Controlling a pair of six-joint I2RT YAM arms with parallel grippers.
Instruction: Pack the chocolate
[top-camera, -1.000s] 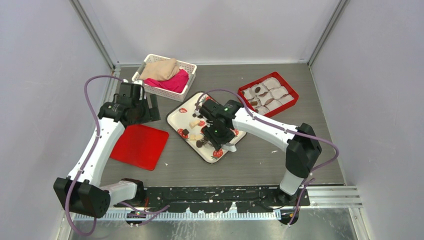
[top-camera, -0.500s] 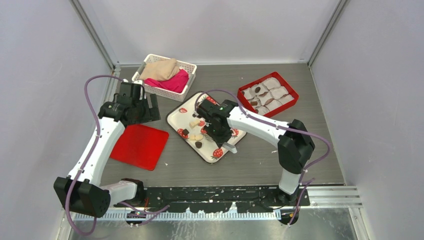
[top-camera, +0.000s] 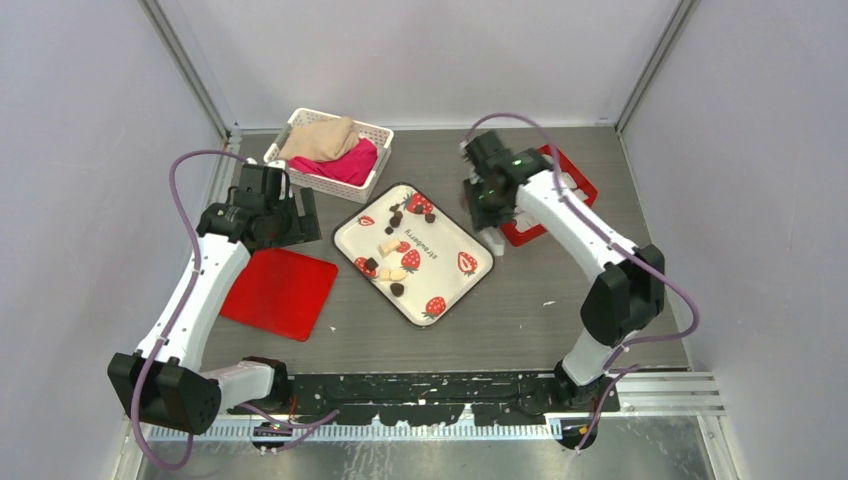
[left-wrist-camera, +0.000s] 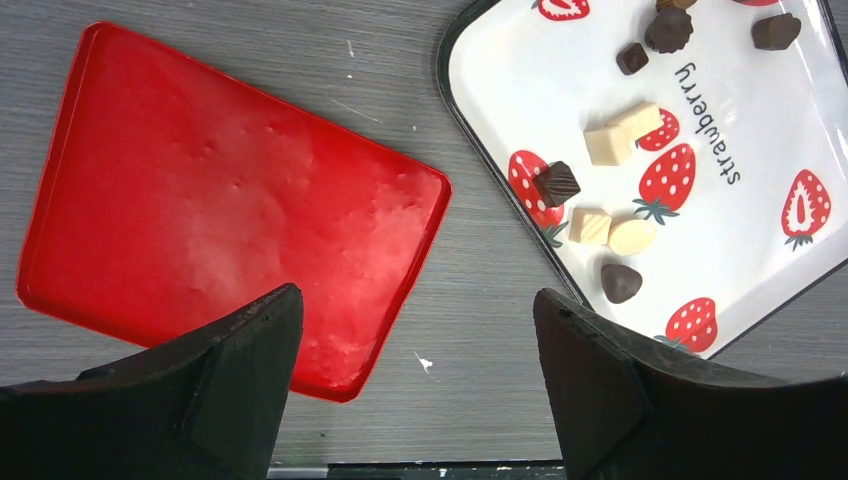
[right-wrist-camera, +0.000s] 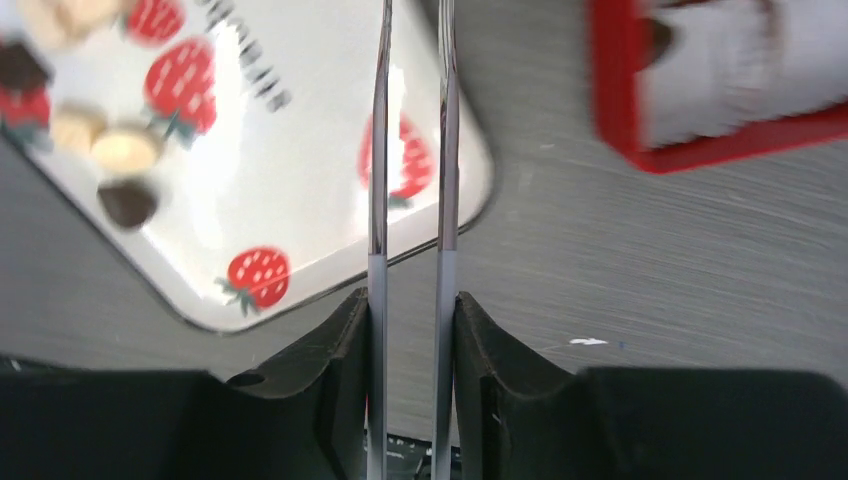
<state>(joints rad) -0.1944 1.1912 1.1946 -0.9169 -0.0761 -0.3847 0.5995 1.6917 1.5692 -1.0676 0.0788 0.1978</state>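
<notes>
Swinging from tray (top-camera: 440, 272) to red box (top-camera: 578, 187) near the tabletop's far-right corner, the right gripper (right-wrist-camera: 410, 310) clamps tongs (right-wrist-camera: 380, 150), probably delivering chocolate (left-wrist-camera: 620, 283), tips unseen; left gripper (left-wrist-camera: 415, 300) gapes empty.

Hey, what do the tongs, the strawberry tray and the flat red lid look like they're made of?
Tongs: metal, probably polished steel, going by the thin blades with mirror-like glints.
Strawberry tray: glossy white with printed berries and a dark rim. It could be coated metal or melamine; the look doesn't settle it.
Red lid: likely thin plastic, with a shiny, slightly dimpled surface and a moulded raised edge.
</notes>
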